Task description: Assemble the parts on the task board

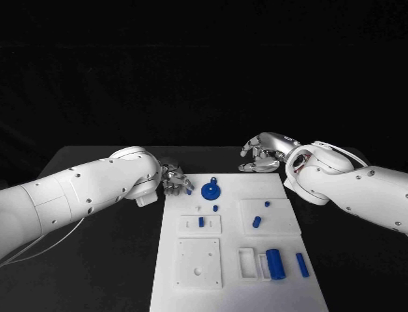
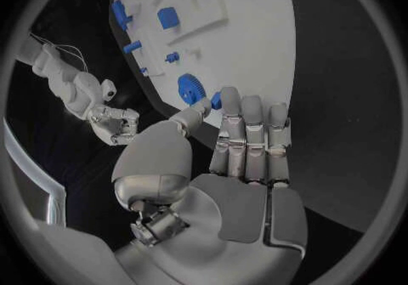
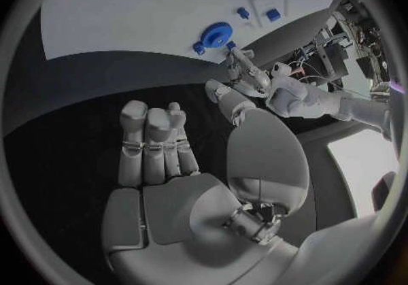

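Note:
The white task board [image 1: 230, 286] lies lengthwise in the middle of the black table. A blue gear [image 1: 210, 190] sits near its far end, also seen as the gear [image 2: 188, 85] and the gear [image 3: 217, 31] in the wrist views. My left hand [image 1: 176, 180] is at the board's far left corner, beside the gear. Its thumb and a finger pinch a small blue part [image 2: 216, 100]. My right hand [image 1: 265, 153] hovers over the bare table just beyond the board's far edge; its fingers [image 3: 151, 142] are loosely curved and hold nothing.
Further along the board lie several small blue parts, among them a peg [image 1: 201, 221] and a block [image 1: 256, 221]. A blue cylinder [image 1: 275, 263] and a blue bar [image 1: 301, 264] rest near the board's right front. A raised white plate [image 1: 199, 262] sits at front left.

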